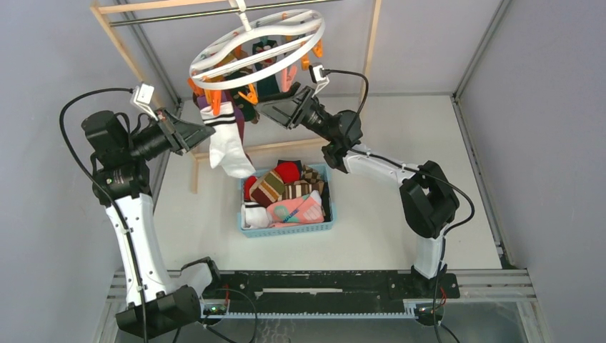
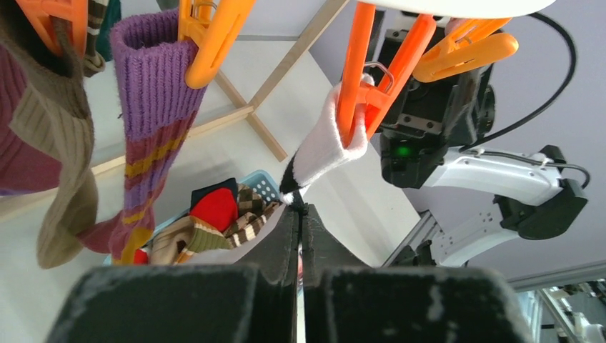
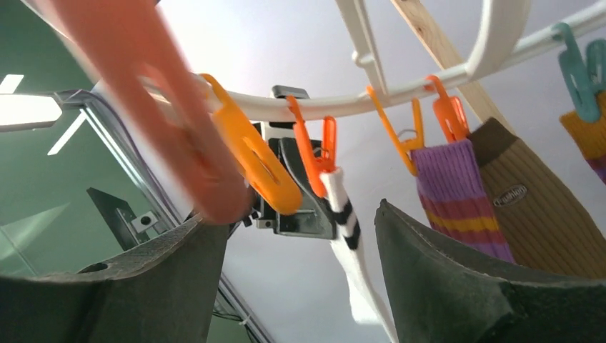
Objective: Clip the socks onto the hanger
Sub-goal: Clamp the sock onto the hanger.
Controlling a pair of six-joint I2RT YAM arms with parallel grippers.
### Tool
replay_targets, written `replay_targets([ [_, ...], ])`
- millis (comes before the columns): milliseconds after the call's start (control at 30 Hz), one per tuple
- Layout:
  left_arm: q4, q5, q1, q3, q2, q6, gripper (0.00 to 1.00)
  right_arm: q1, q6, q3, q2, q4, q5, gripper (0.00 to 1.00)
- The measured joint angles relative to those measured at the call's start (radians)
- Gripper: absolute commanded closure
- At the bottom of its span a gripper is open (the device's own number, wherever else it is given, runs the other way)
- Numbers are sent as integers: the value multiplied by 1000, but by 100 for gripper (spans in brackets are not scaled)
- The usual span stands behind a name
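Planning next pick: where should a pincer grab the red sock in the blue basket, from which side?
Probably the rounded hump of the red sock, from straight above: it tops the pile at the far end, while the blue basket walls block side approaches.

Blue basket (image 1: 286,230) on white table (image 1: 400,136)

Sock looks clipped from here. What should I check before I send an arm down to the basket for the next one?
1. White black-banded sock bitten by orange clip: ok.
2. Right gripper open: ok.
3. Right gripper clear of the blurred orange clip beside its finger: cannot tell.
4. Left gripper free of that sock: cannot tell; jaws shut, tips right at its black band.
5. Socks waiting in the blue basket: ok.
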Motion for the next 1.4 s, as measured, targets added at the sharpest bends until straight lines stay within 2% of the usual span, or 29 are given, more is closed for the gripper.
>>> replay_targets([
  [233, -53, -13, 8, 32, -2, 47, 100, 1, 7, 123, 28, 20, -5, 22],
  [433, -74, -13, 22, 47, -2, 53, 100, 8, 12, 181, 58, 28, -14, 38],
  [700, -85, -12, 51, 71, -2, 59, 100, 20, 18, 181, 67, 36, -32, 46],
  [933, -89, -11, 62, 78, -2, 59, 100, 38, 0, 158, 66, 37, -41, 71],
  [1033, -89, -12, 66, 78, -2, 60, 99, 43, -18, 134, 63, 32, -40, 85],
  [1167, -89, -16, 69, 78, -2, 61, 81, 55, -85, 99, 34, -7, -21, 100],
  [1200, -90, -19, 71, 78, -2, 63, 71, 61, -111, 90, 19, -29, -9, 100],
  [1267, -96, -25, 77, 78, -2, 69, 40, 77, -171, 79, -19, -87, 20, 100],
  [1400, -128, -41, 96, 101, 5, 80, 21, 110, -296, 81, -85, -197, 87, 100],
])
